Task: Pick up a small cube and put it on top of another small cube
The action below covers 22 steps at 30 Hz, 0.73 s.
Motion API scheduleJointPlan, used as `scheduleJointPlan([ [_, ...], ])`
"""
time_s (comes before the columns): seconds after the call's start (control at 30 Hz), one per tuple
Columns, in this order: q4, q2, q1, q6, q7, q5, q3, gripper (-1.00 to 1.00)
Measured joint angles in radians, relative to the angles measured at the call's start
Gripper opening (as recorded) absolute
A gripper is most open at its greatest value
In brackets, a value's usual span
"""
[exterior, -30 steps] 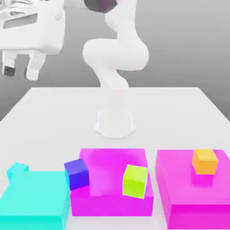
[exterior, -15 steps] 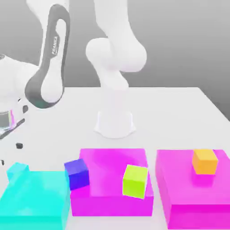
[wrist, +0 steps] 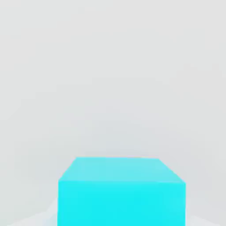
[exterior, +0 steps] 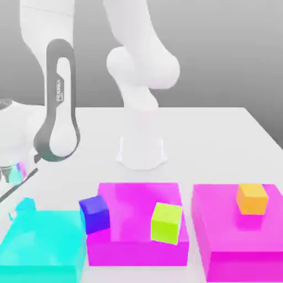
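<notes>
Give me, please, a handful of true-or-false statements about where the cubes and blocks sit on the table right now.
1. The orange cube sits on top of a magenta block. True.
2. The lime cube rests on the large cyan block. False: it rests on the middle magenta block.
3. The dark blue cube sits between the large cyan block and the middle magenta block. True.
4. The orange cube is stacked on the lime cube. False: they are apart, on separate magenta blocks.
5. The small cyan cube is at the exterior view's right. False: it is at that view's left, behind the large cyan block.
</notes>
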Motion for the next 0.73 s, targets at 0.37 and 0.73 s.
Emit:
scheduleJointPlan([
  [0.37,-0.039,-0.387,0.256,-0.346,0.024,-0.063,0.133,-1.0],
  [0.73,-0.087,-0.343,0.328,-0.254,0.014,-0.056,0.2,1.0],
])
